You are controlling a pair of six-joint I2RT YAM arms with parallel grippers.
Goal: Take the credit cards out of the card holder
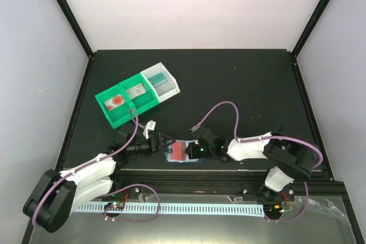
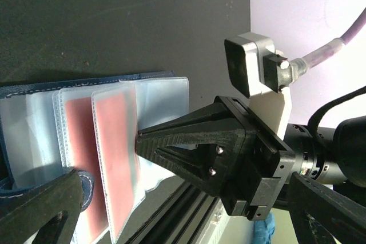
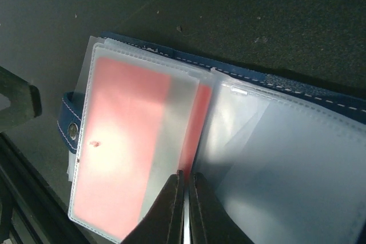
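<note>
The card holder lies open near the table's front edge, a blue cover with translucent sleeves. Red-orange credit cards sit inside two sleeves. My right gripper is shut on the thin edge of the top sleeve that holds a red card, near the spine. It also shows in the left wrist view. My left gripper is open wide at the holder's left end. One of its fingers hovers above the blue snap tab. In the top view the two grippers face each other across the holder.
A green compartment tray with a white end bin stands behind the left arm. It holds a card with a red patch and a whitish card. A black rail runs along the table's front edge, just below the holder.
</note>
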